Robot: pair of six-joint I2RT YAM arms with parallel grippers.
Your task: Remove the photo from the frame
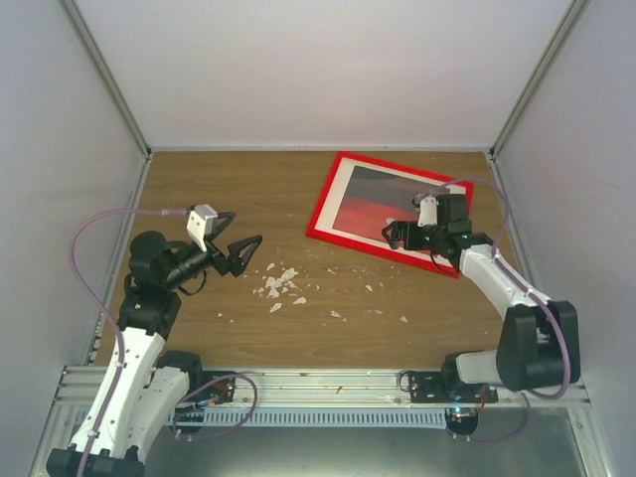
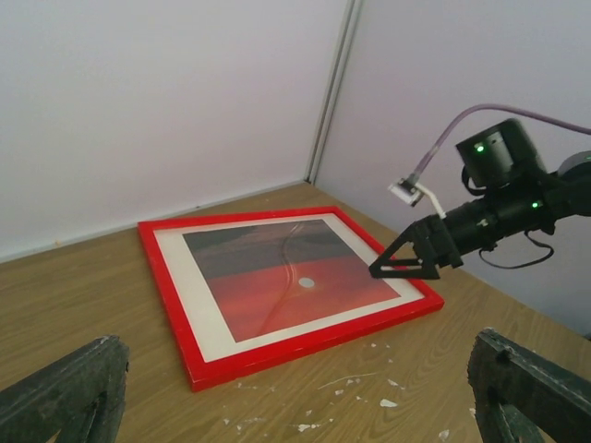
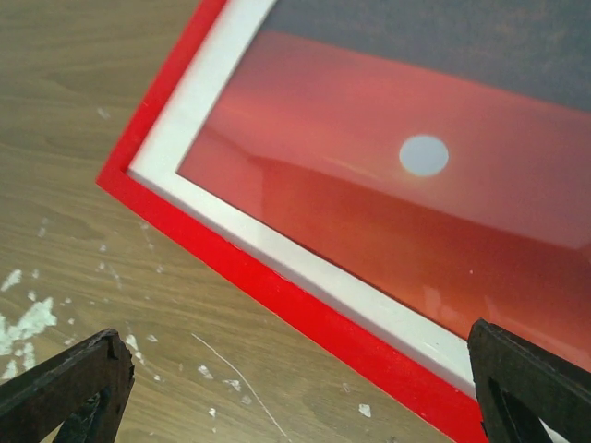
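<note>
Left gripper (image 1: 243,243): jaws wide apart, holding nothing, parked well left of the frame (image 3: 277,291) and pointed toward it. White flecks (image 1: 278,283) are scattered on the table (image 1: 199,189) between it and the frame's near-left corner.

The frame lies flat and face up at the table's right-far side, rotated so one corner points at the arms. Right gripper (image 2: 404,263): jaws also spread, empty, hovering over the frame's near-right rim. It's not touching.

The photo (image 3: 369,212) sits inside the frame, bordered by the white mat (image 3: 277,249), nothing lifted.

Handling, as judgement:
- Glossy sheen and a cable reflection over the print suggest a pane on top. Likely slick and fragile, so no pressing or pinching there.
- With the face up, the print probably only comes out from the back. The frame needs flipping before anything else.
- Frame looks thin, light and stiff. It'll skate on the smooth wood if nudged from one side only.
- Best hold is the red rim, at a corner or the middle of a long edge, one finger under and one over. The second arm should pin the opposite rim.
- The print itself looks like thin, floppy paper that creases easily. Take it at an edge margin, not mid-sheet.
</note>
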